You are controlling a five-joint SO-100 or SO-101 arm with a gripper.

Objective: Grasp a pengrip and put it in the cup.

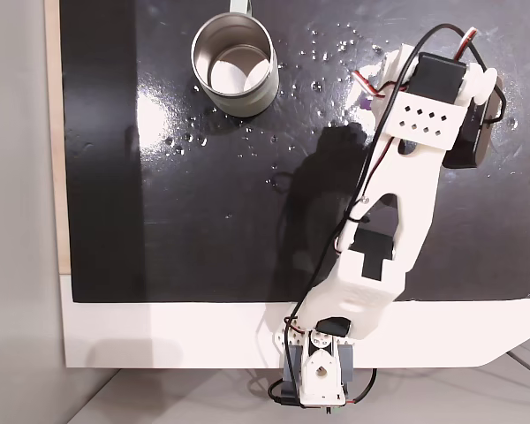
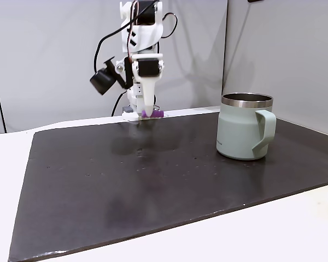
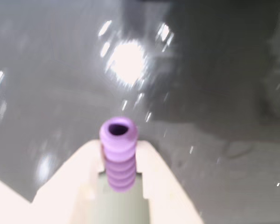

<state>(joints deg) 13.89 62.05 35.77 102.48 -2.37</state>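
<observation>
On a glossy black mat [image 2: 153, 180] flecked with droplets, the white plastic jaws [image 3: 119, 161] pinch the small ribbed purple rubbery pengrip [image 3: 118, 154], well apart from the round pale-green metal-rimmed cup [image 2: 241, 129].

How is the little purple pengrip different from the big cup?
The pengrip is tiny, while the cup is far wider and taller. The pengrip is purple and ribbed; the cup is smooth, pale green outside and silver inside. The pengrip sits pinched in the gripper; the cup stands alone on the black mat. Both are round and hollow.
</observation>
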